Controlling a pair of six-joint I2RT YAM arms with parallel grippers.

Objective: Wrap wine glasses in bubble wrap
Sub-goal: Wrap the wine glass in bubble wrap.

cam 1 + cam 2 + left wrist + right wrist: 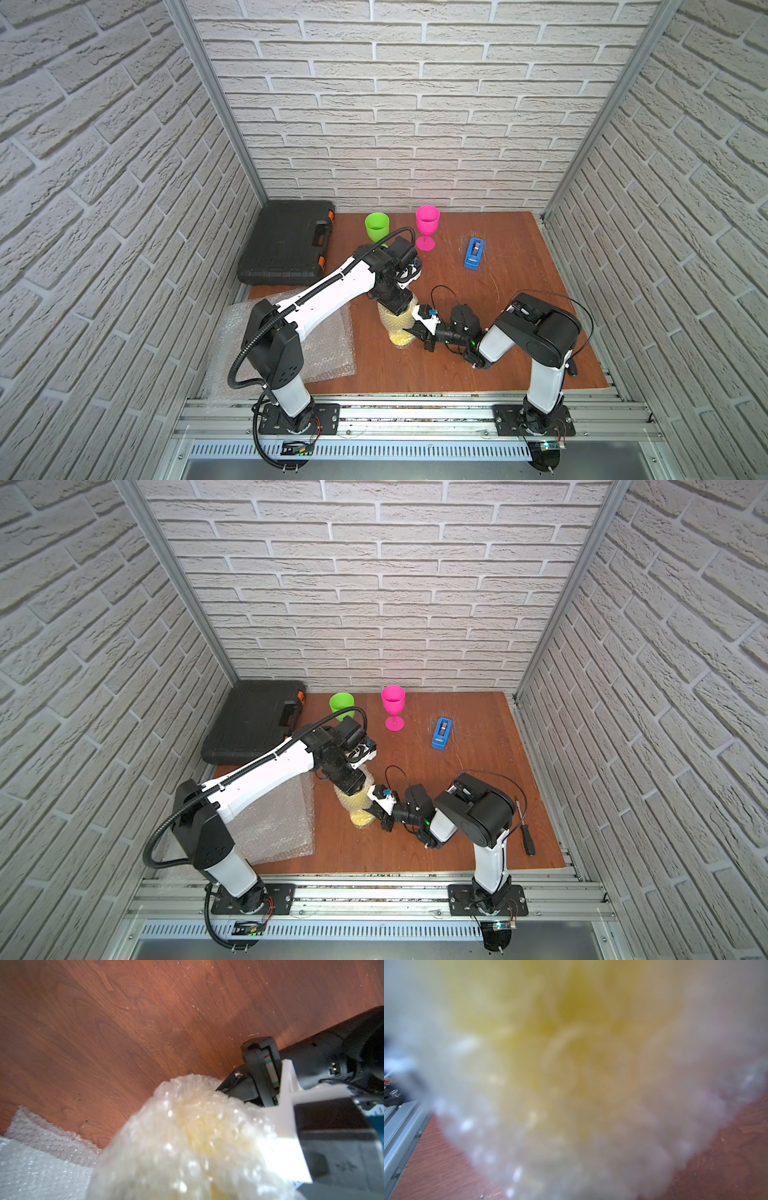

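The jaws of my right gripper [417,331] are clamping tight, and as far as I can see they are pinching the bubble wrap [187,1136] at the side of the yellow glass [400,337]. That glass is sitting bundled near the middle of the table [519,332], and my right wrist view is showing only blurred wrap with a yellow glow. The jaws of my left gripper [395,308] are hanging right over the top of that bundle. My own wrist is hiding them in both top views, and my left wrist view is not catching them, so I cannot tell whether they are parted or gripping. I am judging this first glass as nearly wrapped: the wrap is covering it all round, though I am seeing no tape on it. The green glass [377,226] and the pink glass [427,226] are standing bare and upright at the back, so two of the three are waiting. Spare sheets [332,351] are lying flat under my left arm, ready for them. The blue tape dispenser [473,253] is sitting toward the back right, apart from both my arms. I am guessing that securing this bundle is coming due before the green one.
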